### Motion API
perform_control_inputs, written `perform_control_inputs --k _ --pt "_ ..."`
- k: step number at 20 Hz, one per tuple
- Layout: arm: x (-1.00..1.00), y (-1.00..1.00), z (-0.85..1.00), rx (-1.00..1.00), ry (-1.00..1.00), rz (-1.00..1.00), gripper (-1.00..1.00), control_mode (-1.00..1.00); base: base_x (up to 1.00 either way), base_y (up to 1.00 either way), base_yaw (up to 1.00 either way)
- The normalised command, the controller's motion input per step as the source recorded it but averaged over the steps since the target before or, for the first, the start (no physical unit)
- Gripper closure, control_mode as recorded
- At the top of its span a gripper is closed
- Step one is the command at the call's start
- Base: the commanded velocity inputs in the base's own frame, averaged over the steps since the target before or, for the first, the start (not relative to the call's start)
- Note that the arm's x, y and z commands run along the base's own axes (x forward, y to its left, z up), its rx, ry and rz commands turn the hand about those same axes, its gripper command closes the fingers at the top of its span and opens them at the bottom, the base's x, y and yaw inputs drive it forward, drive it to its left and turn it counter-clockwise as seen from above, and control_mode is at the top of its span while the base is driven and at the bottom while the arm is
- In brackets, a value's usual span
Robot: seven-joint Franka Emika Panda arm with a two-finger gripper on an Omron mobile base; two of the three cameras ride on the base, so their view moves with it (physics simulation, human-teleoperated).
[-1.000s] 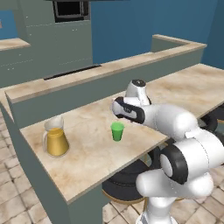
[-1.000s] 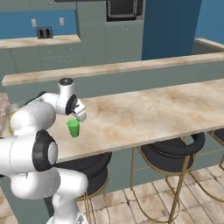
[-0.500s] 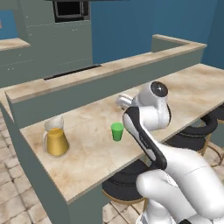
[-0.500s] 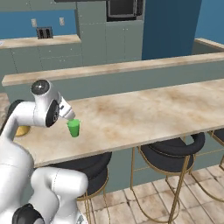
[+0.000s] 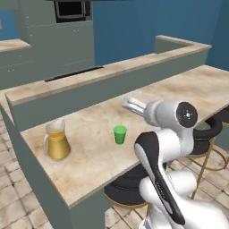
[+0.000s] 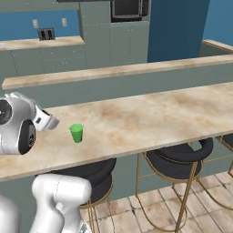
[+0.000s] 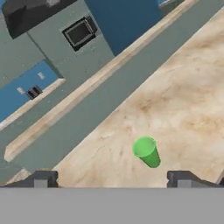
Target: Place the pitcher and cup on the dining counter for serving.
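The green cup [image 5: 120,134] stands upright on the beige dining counter [image 5: 179,94], a short way right of the glass pitcher [image 5: 57,142] with orange liquid in it, which sits near the counter's left end. My gripper [image 7: 113,179] is open and holds nothing. It hangs above the counter's near side, drawn back from the cup [image 7: 147,151], which shows ahead of the fingertips [image 7: 41,179] and slightly right. In the right base view the cup [image 6: 76,133] stands just right of my hand [image 6: 45,121], apart from it.
A raised ledge [image 5: 98,74] runs along the counter's far side. Black round stools [image 6: 179,157] on gold legs stand under its near edge. Grey-green cabinets with a microwave [image 6: 127,8] and a back counter with a toaster [image 6: 45,34] lie beyond.
My arm has pulled back from the cup toward the base and folded upward. The gripper stays open. Cup and pitcher have not moved.
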Motion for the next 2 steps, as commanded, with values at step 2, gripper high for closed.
perform_control_inputs --k 2 --pt "-1.00 0.24 0.36 -0.14 -0.24 0.10 -1.00 -1.00 0.00 0.00 0.00"
